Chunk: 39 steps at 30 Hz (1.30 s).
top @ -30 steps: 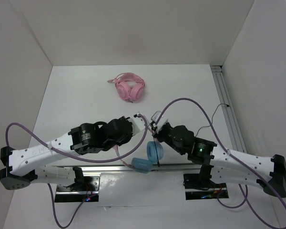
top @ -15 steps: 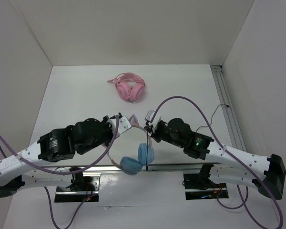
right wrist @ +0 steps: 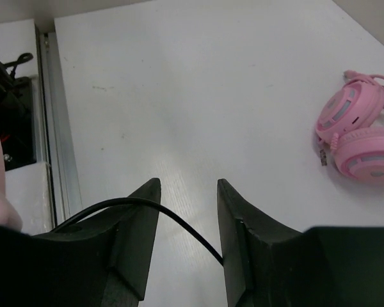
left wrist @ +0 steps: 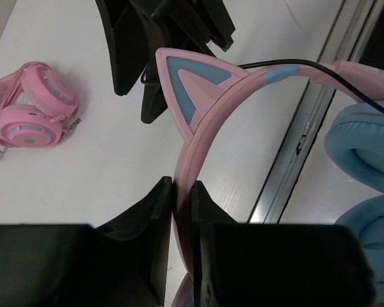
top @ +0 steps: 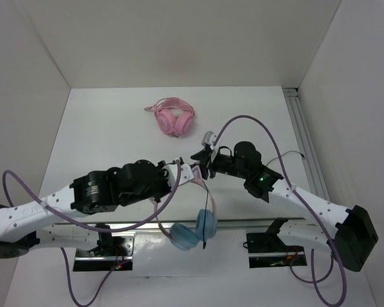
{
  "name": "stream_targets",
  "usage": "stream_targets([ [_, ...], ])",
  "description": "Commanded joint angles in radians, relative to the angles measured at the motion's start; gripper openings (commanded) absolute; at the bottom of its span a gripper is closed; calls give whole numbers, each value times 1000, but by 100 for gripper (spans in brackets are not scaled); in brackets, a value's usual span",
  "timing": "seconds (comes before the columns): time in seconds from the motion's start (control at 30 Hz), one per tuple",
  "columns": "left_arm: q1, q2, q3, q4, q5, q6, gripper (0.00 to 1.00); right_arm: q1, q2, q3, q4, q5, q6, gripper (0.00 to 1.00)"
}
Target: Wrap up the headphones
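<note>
White table [top: 115,128], seen from above; entries run left to right.

1. Left gripper [top: 181,171]: at the table's 6 o'clock, clenched on the headphones. In the wrist view its two black fingers [left wrist: 159,211] pinch the pink headband [left wrist: 208,134] just below a cat ear [left wrist: 193,86] with a blue centre.

2. Pink set [top: 173,119]: all-pink headphones lying flat at the table's 12 o'clock, well apart from both arms, untouched.

3. Headphones [top: 195,231]: held off the table by the headband. The two light-blue ear cups [left wrist: 365,153] hang at 6 o'clock from the grip. From above they sit over the near table edge; whether they touch it cannot be told.

4. Cable [top: 212,203]: thin and black, running along the headband and down toward the cups. Another stretch [right wrist: 185,228] crosses the gap of the right gripper.

5. Right gripper [top: 203,157]: at 1 o'clock from the left gripper and near it. Jaws parted, released; the cable passes between them unpinched.

6. Rail [top: 304,147]: metal strip along the table's 3 o'clock edge.
</note>
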Motion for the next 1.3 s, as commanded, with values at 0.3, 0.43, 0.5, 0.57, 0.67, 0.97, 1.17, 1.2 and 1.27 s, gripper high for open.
stream_targets([
  [0.3, -3, -28, 121, 297, -185, -159, 0, -98, 271, -64, 601, -372, 277, 50],
  [0.43, -3, -28, 168, 297, -197, -168, 0, -107, 348, -54, 693, -372, 323, 50],
  [0.5, -3, -8, 187, 286, -211, -177, 0, -107, 383, -54, 759, -372, 348, 49],
  [0.57, -3, -8, 202, 276, -211, -199, 0, -116, 421, -54, 808, -372, 394, 47],
  [0.67, -3, -8, 222, 276, -211, -225, 0, -116, 492, -41, 913, -384, 455, 51],
  [0.97, -3, 41, 277, 361, -398, -289, 0, -116, 685, -15, 1176, -423, 618, 52],
  [1.17, -3, 56, 231, 559, -651, -309, 0, -107, 797, -37, 1362, -432, 711, 48],
  [1.2, -3, 65, 231, 614, -688, -318, 0, -98, 806, -47, 1387, -432, 736, 44],
  [1.27, -3, 102, 231, 679, -791, -309, 0, -89, 819, -74, 1446, -421, 754, 23],
])
